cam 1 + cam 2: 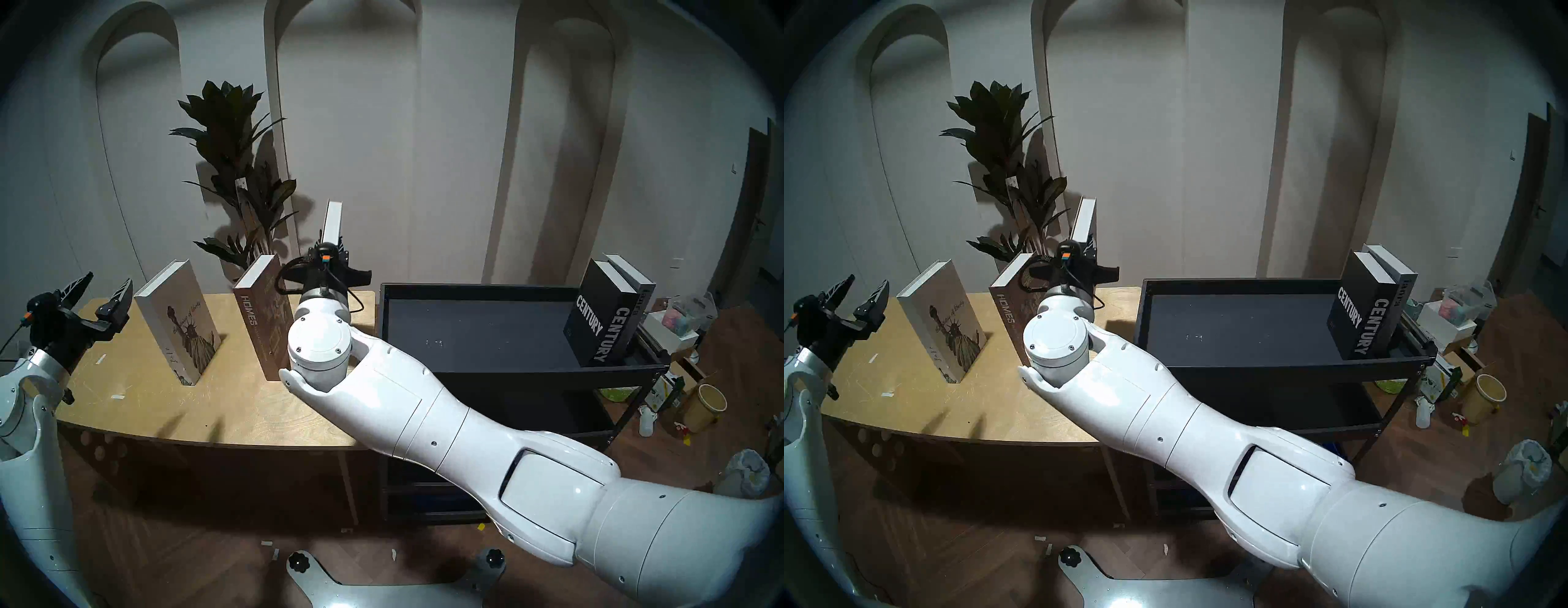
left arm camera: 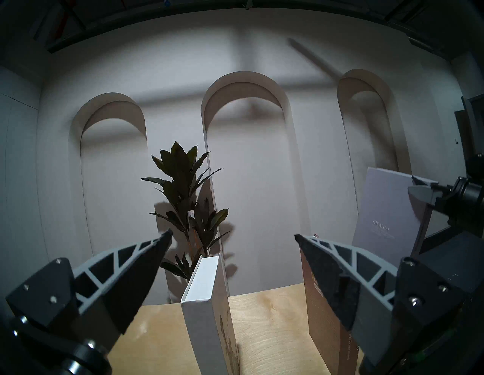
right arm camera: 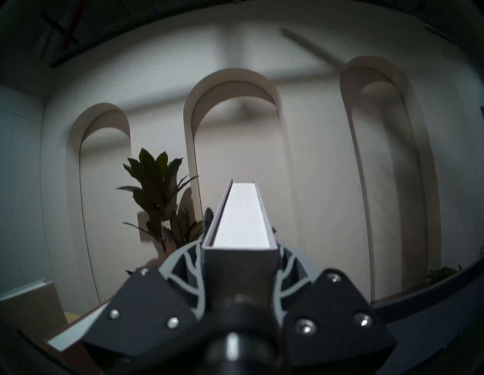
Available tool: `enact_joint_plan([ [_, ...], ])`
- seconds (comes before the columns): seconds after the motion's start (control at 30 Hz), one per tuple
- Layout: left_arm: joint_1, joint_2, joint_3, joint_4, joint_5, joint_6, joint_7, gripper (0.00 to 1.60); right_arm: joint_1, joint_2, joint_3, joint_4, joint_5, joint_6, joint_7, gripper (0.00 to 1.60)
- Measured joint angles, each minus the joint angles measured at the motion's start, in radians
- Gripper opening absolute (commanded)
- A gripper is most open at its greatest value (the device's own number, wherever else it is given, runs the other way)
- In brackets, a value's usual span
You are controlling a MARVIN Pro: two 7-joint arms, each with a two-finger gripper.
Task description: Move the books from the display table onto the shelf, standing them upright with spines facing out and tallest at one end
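Grey hardcover [image 3: 239,225] stands clamped spine-first in the right gripper [image 3: 239,259], raised above the plywood table [image 1: 237,407], likely so it clears the black cart [image 1: 479,331], where "CENTURY" [image 1: 594,325] and "ianra" [image 1: 1401,297] already stand. "HOMES" [image 1: 261,322] and the Liberty book [image 1: 178,322] wait upright on the table beside the wide-spread left gripper [image 1: 97,299].

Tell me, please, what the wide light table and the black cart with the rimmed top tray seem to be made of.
The wide light table: apparently plywood, matte pale finish; grain shows and the front edge looks darker.
The black cart: probably painted metal; thin straight rims and slim posts, slight sheen.
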Motion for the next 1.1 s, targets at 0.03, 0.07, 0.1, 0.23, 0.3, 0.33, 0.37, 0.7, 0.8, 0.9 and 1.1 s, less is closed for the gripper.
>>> enact_joint_plan([
  [0.03,0.000,0.000,0.000,0.000,0.000,0.000,0.000,1.60,0.002,0.010,0.006,-0.020,-0.008,-0.004,-0.010,0.00],
  [0.07,0.000,0.000,0.000,0.000,0.000,0.000,0.000,1.60,0.003,0.020,0.010,-0.036,-0.014,-0.006,-0.018,0.00],
  [0.1,0.000,0.000,0.000,0.000,0.000,0.000,0.000,1.60,0.004,0.028,0.014,-0.048,-0.018,-0.008,-0.025,0.00],
  [0.23,0.000,0.000,0.000,0.000,0.000,0.000,0.000,1.60,0.005,0.059,0.026,-0.090,-0.035,-0.010,-0.048,0.00],
  [0.3,0.000,0.000,0.000,0.000,0.000,0.000,0.000,1.60,0.003,0.085,0.035,-0.122,-0.045,-0.010,-0.063,0.00],
  [0.33,0.000,0.000,0.000,0.000,0.000,0.000,0.000,1.60,0.001,0.106,0.042,-0.144,-0.052,-0.010,-0.074,0.00],
  [0.37,0.000,0.000,0.000,0.001,0.000,0.000,0.000,1.60,-0.002,0.120,0.048,-0.159,-0.056,-0.009,-0.081,0.00],
  [0.7,0.000,0.000,0.000,0.001,0.000,0.000,0.000,1.60,-0.060,0.237,0.111,-0.281,-0.078,0.022,-0.128,0.00],
  [0.8,0.000,0.000,0.000,0.001,0.000,0.000,0.000,1.60,-0.079,0.270,0.129,-0.315,-0.082,0.034,-0.137,0.00],
  [0.9,0.000,0.000,0.000,0.001,0.000,0.000,0.000,1.60,-0.102,0.307,0.146,-0.356,-0.085,0.047,-0.144,0.00],
  [1.1,0.000,0.000,0.000,0.001,0.000,0.000,0.000,1.60,-0.158,0.391,0.199,-0.444,-0.087,0.079,-0.153,0.00],
])
